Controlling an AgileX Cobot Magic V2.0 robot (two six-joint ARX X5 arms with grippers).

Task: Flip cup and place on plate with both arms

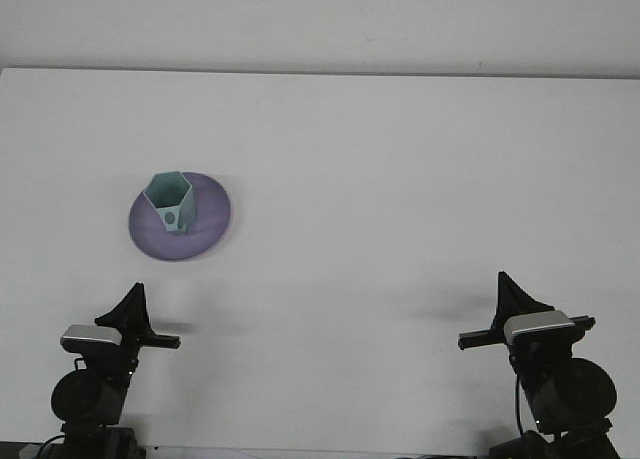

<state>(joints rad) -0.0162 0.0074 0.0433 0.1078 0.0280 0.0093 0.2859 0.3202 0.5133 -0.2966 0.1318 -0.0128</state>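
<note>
- The cup [168, 200] stood upright, mouth up, on the purple plate [205, 229], left of centre on the white table [400, 179].
- The left gripper [132, 307] and right gripper [512, 297] sat low, well apart from the plate; finger spacing could not be told.
- Both arm bases were cut off by the bottom edge.

White matte tabletop [400, 179] is seen filling nearly the whole front view. Its far edge is marked by a thin dark line near the top. A plain pale grey wall [320, 19] is seen behind it. Light is even and diffuse; only soft, faint shadows are cast on the surface toward the near edge.
</note>
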